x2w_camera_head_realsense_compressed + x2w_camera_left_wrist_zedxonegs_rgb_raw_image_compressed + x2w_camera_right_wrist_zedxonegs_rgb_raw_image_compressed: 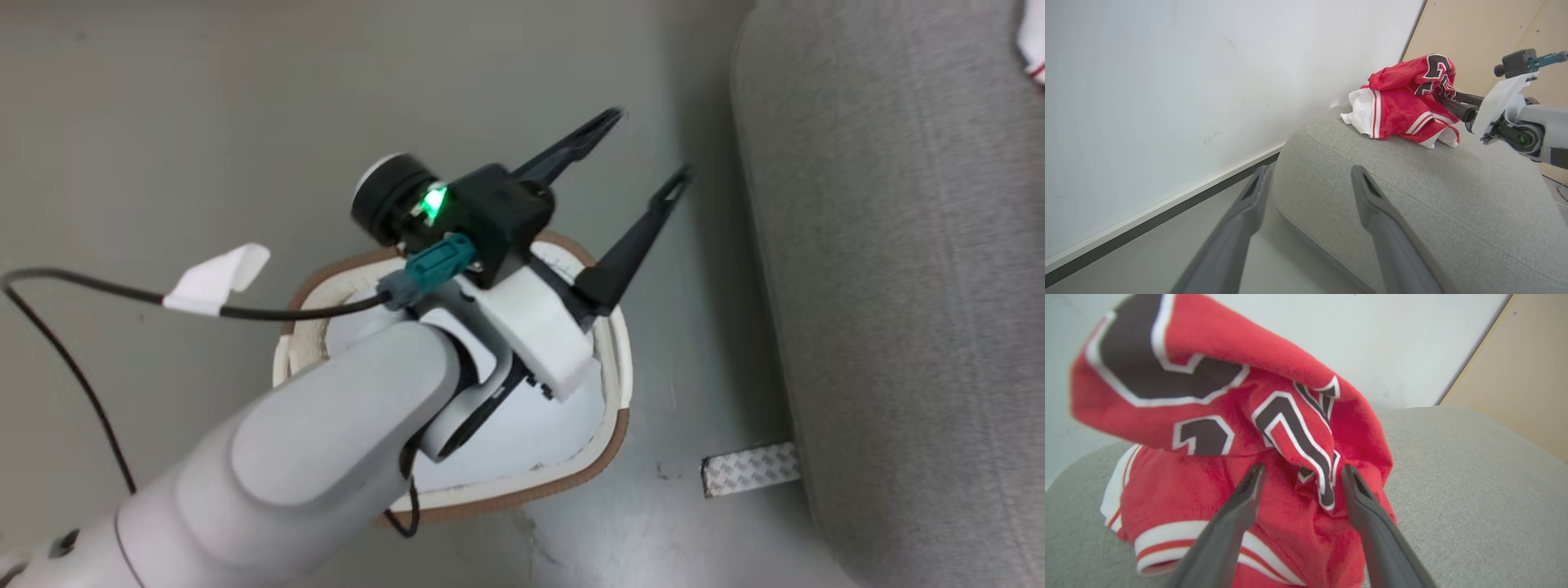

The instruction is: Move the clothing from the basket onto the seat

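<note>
Writing: black block characters with white outlines run across the clothing (1180,477) — the crumpled folds cut them up, so no word or number reads whole, and no brand mark can be made out.
Clothing: red jersey cloth with white and red striped trim, heaped on top of the seat (1453,196), near its rounded end and close to the white wall (1167,81).
Right pincer (1302,473): fingers spread apart and pushed into the heap; a lettered fold hangs between them, not squeezed. In the left wrist view its dark fingers reach into the heap from the side of the wood panel (1478,32).
Left pincer (649,145): spread wide and empty, held above the far rim of the basket (588,474), tips angled toward the seat. The clothing lies well apart from it, further along the seat top.
Basket: on the floor just beside the seat, partly hidden by the left forearm; a pale white-blue cloth (539,425) lies inside.
Left wrist: a green light glows on the black camera block, and a black cable (82,282) with a blank white tape tag (216,278) trails from a teal plug.
Floor: a patterned metal strip (751,468) lies at the seat's foot.
</note>
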### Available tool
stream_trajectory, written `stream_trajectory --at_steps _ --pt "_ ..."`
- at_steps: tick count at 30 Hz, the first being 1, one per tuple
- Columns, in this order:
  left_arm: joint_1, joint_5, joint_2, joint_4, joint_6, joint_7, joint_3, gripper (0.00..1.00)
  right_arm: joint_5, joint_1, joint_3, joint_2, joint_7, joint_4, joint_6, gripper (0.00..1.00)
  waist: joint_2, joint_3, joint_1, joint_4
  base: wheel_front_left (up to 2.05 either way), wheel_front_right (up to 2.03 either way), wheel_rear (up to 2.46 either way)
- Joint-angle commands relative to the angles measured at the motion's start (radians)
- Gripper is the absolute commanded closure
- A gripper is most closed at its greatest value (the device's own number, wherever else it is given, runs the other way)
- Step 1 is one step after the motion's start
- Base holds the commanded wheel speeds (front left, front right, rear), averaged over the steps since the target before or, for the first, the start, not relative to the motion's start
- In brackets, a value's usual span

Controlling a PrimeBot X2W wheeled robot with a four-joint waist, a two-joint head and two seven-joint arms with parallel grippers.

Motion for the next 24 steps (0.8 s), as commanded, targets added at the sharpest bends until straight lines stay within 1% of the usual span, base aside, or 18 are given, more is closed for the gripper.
stream_trajectory --at_steps 1,6,7,8,12,17,20,24 --pt "0.036 -0.012 0.011 0.012 0.011 -0.017 0.006 0.0 -0.009 0.042 0.009 0.015 -0.018 0.003 -0.003 0.0 0.0 -0.056 -0.0001 -0.022 0.0 0.0 0.0" --pt "0.121 -0.052 0.023 0.039 0.037 -0.065 0.024 0.0 -0.019 0.153 0.058 0.058 -0.033 -0.038 -0.003 0.0 0.0 -0.17 -0.0001 -0.039 0.0 0.0 0.0" --pt "0.14 -0.058 0.027 0.043 0.048 -0.079 0.032 0.0 -0.019 0.179 0.075 0.067 -0.035 -0.056 -0.003 0.0 0.0 -0.193 -0.0001 -0.04 0.0 0.0 0.0" --pt "0.14 -0.058 0.027 0.043 0.048 -0.079 0.032 0.0 -0.019 0.179 0.075 0.067 -0.035 -0.056 -0.003 0.0 0.0 -0.193 -0.0001 -0.04 0.0 0.0 0.0" --pt "0.233 -0.071 0.051 0.074 0.084 -0.131 0.05 0.0 0.008 0.293 0.127 0.108 -0.034 -0.183 -0.003 0.0 0.0 -0.288 -0.0001 -0.031 0.0 0.0 0.0" --pt "0.36 -0.122 0.068 0.09 0.121 -0.173 0.093 0.0 0.041 0.446 0.21 0.159 -0.034 -0.35 -0.003 0.0 0.0 -0.385 -0.0001 0.013 0.0 0.0 0.0" --pt "0.435 -0.13 0.075 0.103 0.14 -0.186 0.125 0.0 0.057 0.54 0.25 0.185 -0.034 -0.434 -0.003 0.0 0.0 -0.442 -0.0001 0.05 0.0 0.0 0.0" --pt "0.536 -0.138 0.07 0.129 0.149 -0.193 0.183 0.0 0.061 0.642 0.297 0.216 -0.034 -0.525 -0.003 0.0 0.0 -0.505 -0.0001 0.101 0.0 0.0 0.0"
